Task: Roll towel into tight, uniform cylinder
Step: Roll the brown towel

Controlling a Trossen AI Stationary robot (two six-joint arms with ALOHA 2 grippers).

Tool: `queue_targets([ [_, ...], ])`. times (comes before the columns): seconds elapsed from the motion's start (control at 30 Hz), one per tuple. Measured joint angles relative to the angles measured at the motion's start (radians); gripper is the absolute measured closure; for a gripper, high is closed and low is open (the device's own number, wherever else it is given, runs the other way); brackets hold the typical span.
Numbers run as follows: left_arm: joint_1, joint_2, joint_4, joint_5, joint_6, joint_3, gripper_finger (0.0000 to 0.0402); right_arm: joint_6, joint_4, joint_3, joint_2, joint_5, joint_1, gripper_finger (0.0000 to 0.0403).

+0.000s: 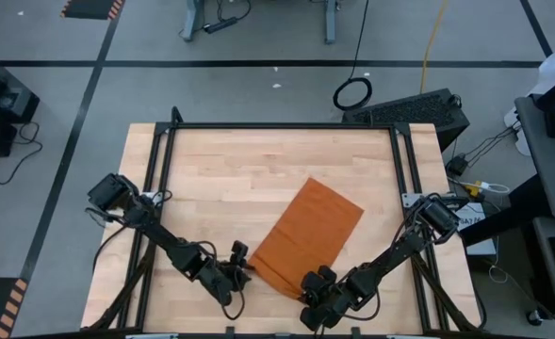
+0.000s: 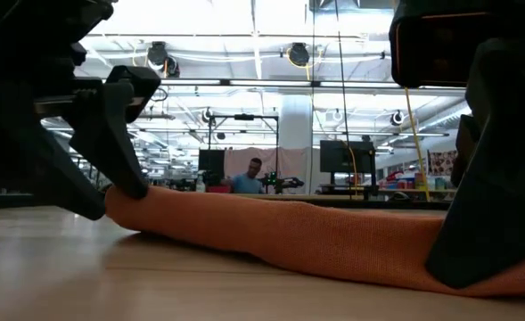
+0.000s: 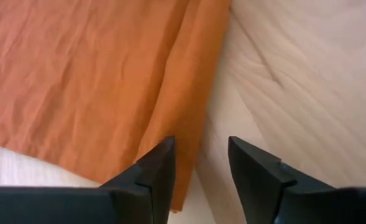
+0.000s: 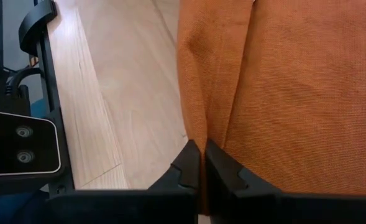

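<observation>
- Towel (image 1: 307,235) in the high view lies on the wooden table (image 1: 239,179), toward the near edge and right of the middle. Its long axis runs on a slant from the near-left end, between the two grippers, up to the far-right corner. The near-left end shows a folded or rolled band.
- Left gripper (image 1: 240,266) sits at the left corner of that near end, touching the cloth's edge. Right gripper (image 1: 313,285) sits at the other near corner, on the fabric.
- Low view: the towel (image 2: 315,236) stretches as a low orange ridge across the tabletop, thicker toward the right. A dark finger of one gripper (image 2: 124,143) rests on its left end; another dark gripper body (image 2: 494,205) presses on its right end.
- A person (image 2: 249,178) shows far back in the room.
- Left wrist view: the fingers (image 3: 155,171) stand apart with a clear gap. One finger lies over the towel's (image 3: 96,81) folded edge; the other is over bare wood. Nothing is pinched between them.
- Right wrist view: the fingers (image 4: 223,171) are pressed together, pinching the folded edge of the towel (image 4: 282,93) between their tips. The table's black frame (image 4: 43,37) runs beside it.
</observation>
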Motion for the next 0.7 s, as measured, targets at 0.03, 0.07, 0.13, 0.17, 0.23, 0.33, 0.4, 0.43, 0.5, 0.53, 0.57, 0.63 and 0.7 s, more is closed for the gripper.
queue_targets([
  [0.03, 0.0, 0.0, 0.0, -0.001, 0.009, 0.0, 0.0251, 0.0, 0.0, 0.0, 0.0, 0.0, 0.0, 0.0403],
  [0.07, 0.001, 0.0, 0.0, -0.005, 0.018, 0.0, 0.0251, -0.001, 0.0, 0.0, 0.0, 0.0, 0.0, 0.0402],
  [0.13, 0.006, 0.001, 0.0, -0.013, 0.037, 0.0, 0.0251, -0.001, 0.0, 0.0, 0.0, 0.0, 0.0, 0.0402],
  [0.17, 0.008, 0.001, 0.0, -0.017, 0.047, 0.0, 0.0251, -0.001, 0.0, 0.0, 0.0, 0.0, 0.0, 0.0402],
  [0.23, 0.014, 0.002, 0.0, -0.022, 0.061, 0.0, 0.0252, -0.002, 0.0, 0.0, 0.0, -0.001, 0.0, 0.0402],
  [0.33, 0.03, 0.002, -0.001, -0.02, 0.079, 0.0, 0.0252, -0.007, 0.0, 0.0, 0.0, -0.002, 0.0, 0.0402],
  [0.4, 0.044, 0.002, -0.007, -0.013, 0.086, 0.0, 0.0252, -0.008, 0.0, 0.0, 0.0, -0.008, 0.0, 0.0402],
  [0.43, 0.051, 0.002, -0.014, -0.011, 0.088, 0.0, 0.0252, -0.009, 0.0, 0.0, 0.0, -0.015, 0.0, 0.0402],
  [0.5, 0.064, 0.002, -0.023, -0.009, 0.093, 0.0, 0.0252, -0.011, 0.001, 0.0, 0.0, -0.022, 0.0, 0.0402],
  [0.53, 0.07, 0.002, -0.024, 0.001, 0.104, 0.0, 0.0252, -0.011, 0.002, 0.0, 0.0, -0.024, 0.0, 0.0402],
  [0.57, 0.073, 0.002, -0.025, 0.014, 0.112, 0.0, 0.0252, -0.011, 0.002, 0.0, 0.0, -0.025, 0.0, 0.0402],
  [0.63, 0.081, 0.002, -0.024, 0.025, 0.128, 0.0, 0.0252, -0.011, 0.002, 0.0, 0.0, -0.027, 0.0, 0.0402],
  [0.7, 0.082, 0.002, -0.022, 0.026, 0.143, 0.0, 0.0252, -0.011, 0.001, 0.0, 0.0, -0.027, 0.0, 0.0402],
])
